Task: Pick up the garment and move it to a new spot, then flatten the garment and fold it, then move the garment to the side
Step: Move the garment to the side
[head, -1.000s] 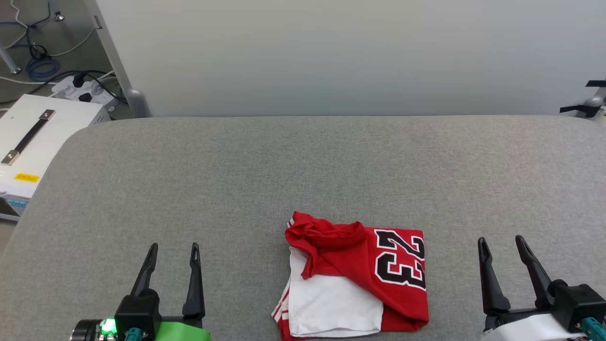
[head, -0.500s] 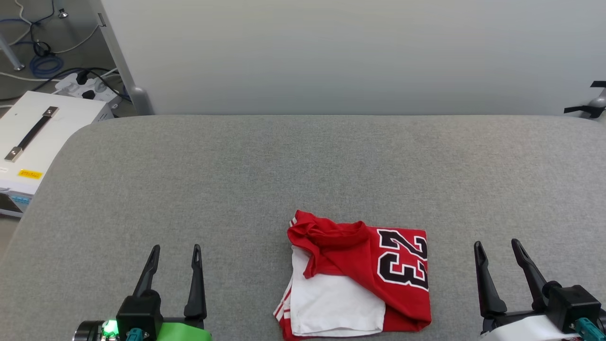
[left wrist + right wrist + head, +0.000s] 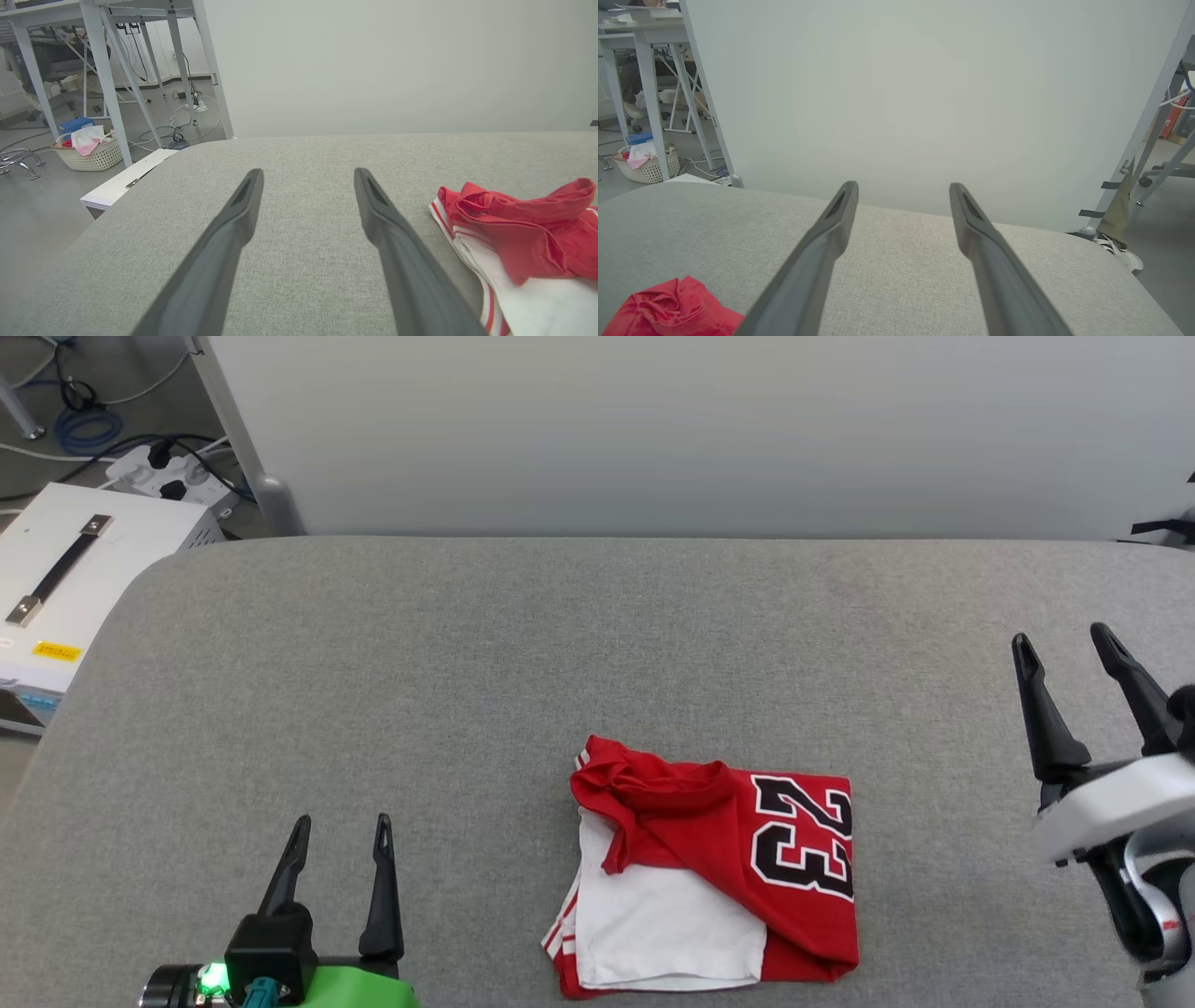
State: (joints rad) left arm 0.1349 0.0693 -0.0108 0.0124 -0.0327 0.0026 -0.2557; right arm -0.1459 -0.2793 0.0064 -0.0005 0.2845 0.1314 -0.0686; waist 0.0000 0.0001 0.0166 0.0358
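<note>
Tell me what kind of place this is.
Probably a robotics lab: a grey padded table before a plain white screen, a power strip with loose cables on the floor, metal-framed workbenches behind.

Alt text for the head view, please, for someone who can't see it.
A loosely folded red jersey with a white sleeve and black 23 lies near the front of a grey padded table. The left end effector is open at lower left, the right end effector open at the right edge; neither touches it.
</note>
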